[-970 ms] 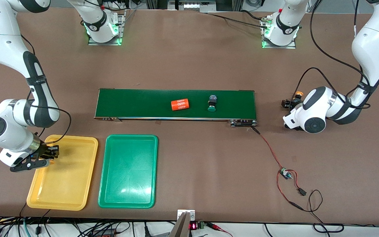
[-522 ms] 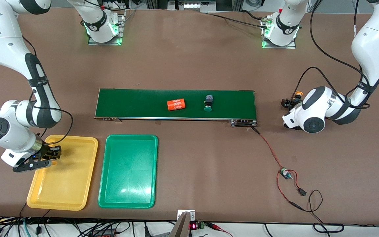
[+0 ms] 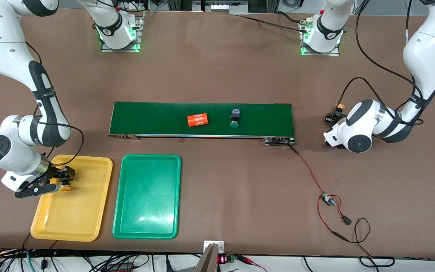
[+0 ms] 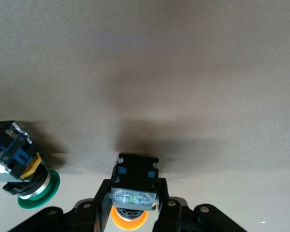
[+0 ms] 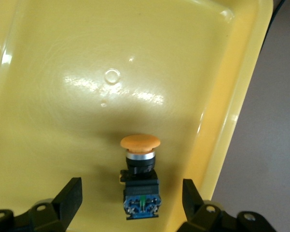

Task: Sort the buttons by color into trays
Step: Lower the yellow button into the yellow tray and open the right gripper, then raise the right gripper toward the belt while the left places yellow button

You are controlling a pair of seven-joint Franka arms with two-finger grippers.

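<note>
The right tool (image 3: pixel 57 181) hangs low over the yellow tray (image 3: pixel 89 211), at the tray's edge nearest the right arm's end of the bench (image 3: pixel 217 68), and its fingers (image 5: pixel 70 195) stand spread wide with nothing clamped between them. In the gap lies a yellow-orange button (image 5: pixel 140 179), resting on the tray floor on its side, cap pointing away from the tool, clear of both fingers (the right wrist view shows open tray on each side of its blue-black body).

The left tool (image 4: pixel 134 212) is at the left arm's end of the bench, just past the end of the conveyor belt (image 3: pixel 157 113), down close to the brown surface. Its fingers are closed on a second yellow-orange button (image 4: pixel 135 188), gripping the blocky body with the orange cap tucked back toward the tool. Beside it, near but apart, a green button (image 4: pixel 24 169) lies on its side on the bench.

On the conveyor belt another green button (image 3: pixel 234 119) lies with its cap toward the front camera, and beside it, toward the right arm's end, lies an orange cylinder (image 3: pixel 197 120) with white print.

The green tray (image 3: pixel 147 162) sits just beside the yellow tray, toward the left arm's end, both nearer the front camera than the belt.
</note>
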